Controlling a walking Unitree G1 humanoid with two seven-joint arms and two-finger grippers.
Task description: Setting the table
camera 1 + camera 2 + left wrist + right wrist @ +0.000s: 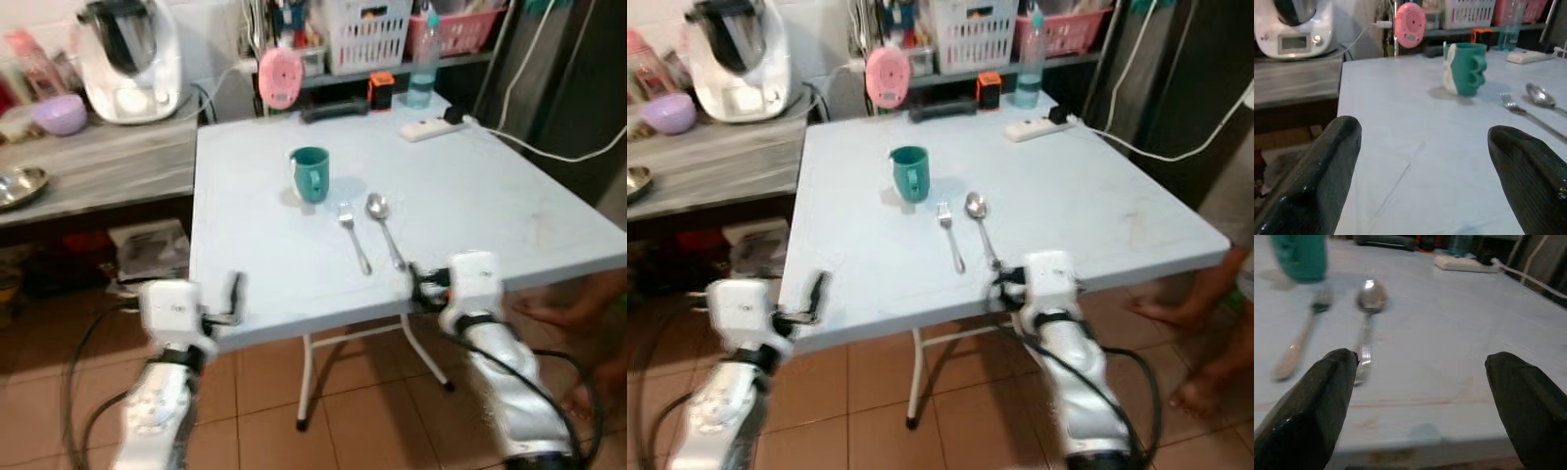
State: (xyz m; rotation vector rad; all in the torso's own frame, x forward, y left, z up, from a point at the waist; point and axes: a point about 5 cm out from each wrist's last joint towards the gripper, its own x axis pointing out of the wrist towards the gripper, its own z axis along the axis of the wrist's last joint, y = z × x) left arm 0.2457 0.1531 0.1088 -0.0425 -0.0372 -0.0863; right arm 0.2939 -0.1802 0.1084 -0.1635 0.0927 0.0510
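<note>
Cutlery, a steel spoon (382, 223) beside a steel fork (352, 235), lies just ahead of the right gripper (1418, 382), whose spread, empty fingers (1317, 396) could perhaps nudge the spoon handle askew on the pale counter (490, 196).

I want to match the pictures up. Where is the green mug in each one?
Left eye view: green mug behind the fork.
Right eye view: mug, same spot.
Left wrist view: mug ahead, handle toward the camera.
Right wrist view: mug blurred, at the picture's edge.
Shared landmark: spoon.
</note>
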